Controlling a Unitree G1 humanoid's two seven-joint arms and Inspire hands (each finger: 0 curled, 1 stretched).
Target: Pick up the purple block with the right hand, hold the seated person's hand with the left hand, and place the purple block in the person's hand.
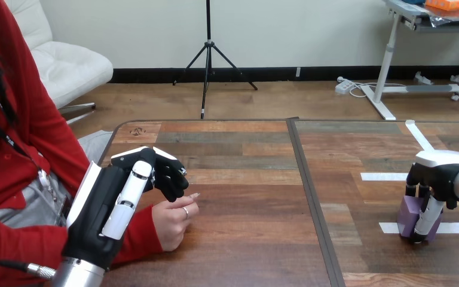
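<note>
Fingers (427, 218) of the right hand (442, 170) curl round the purple block (407, 216), partly hiding it where it sits on the table (245, 239) at 3 o'clock. At 9 o'clock the left hand (104, 215) hangs beside the person's hand (173, 222), its fingers seemingly half curled on nothing; whether the two touch is unclear.

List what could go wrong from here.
1. The person's hand lies curled on the table, palm not up: the purple block has nowhere to land.
2. The left hand hangs close over it and might press down on it.
3. The right hand clamps the purple block off-centre; it might twist on lifting.
</note>
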